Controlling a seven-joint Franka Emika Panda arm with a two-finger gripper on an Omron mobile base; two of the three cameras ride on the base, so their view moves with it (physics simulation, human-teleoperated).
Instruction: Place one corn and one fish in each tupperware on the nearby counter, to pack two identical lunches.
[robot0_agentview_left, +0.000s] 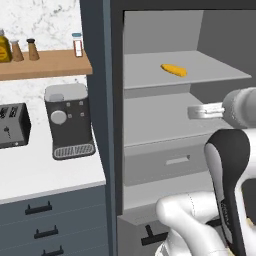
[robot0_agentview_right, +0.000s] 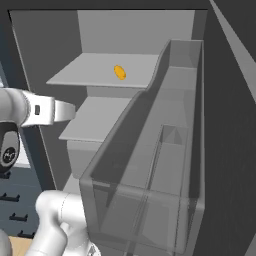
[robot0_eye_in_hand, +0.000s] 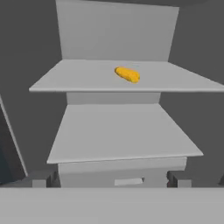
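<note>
The step in hand looks like the first fetch: the arm faces an open grey fridge-like cabinet (robot0_agentview_left: 165, 95) whose upper flat grey shelf (robot0_eye_in_hand: 87, 81) carries one small yellow-orange corn cob (robot0_eye_in_hand: 127, 74), lying on its side toward twelve o'clock in the hand view, slightly right of the shelf's middle and well back from the front edge. In the left base view the same cob (robot0_agentview_left: 174, 70) sits at about one o'clock; in the right base view (robot0_agentview_right: 120, 72) it lies near twelve o'clock. The two-finger gripper (robot0_agentview_left: 200, 111) is held level in front of the lower shelf (robot0_eye_in_hand: 118, 131), below the cob and well apart from it; its light grey finger tips (robot0_eye_in_hand: 41, 181) stand spread as wide as they go and nothing is between them. The next move, by my reckoning, calls for raising the hand to the upper shelf, reaching inward over the cob and closing across its narrow width. At nine o'clock in the left base view the white countertop (robot0_agentview_left: 45, 175) holds a dark coffee machine (robot0_agentview_left: 68, 122) and a black toaster (robot0_agentview_left: 12, 126), with small bottles on a wooden wall shelf (robot0_agentview_left: 45, 65) above. No brand, label or writing is legible anywhere.
</note>
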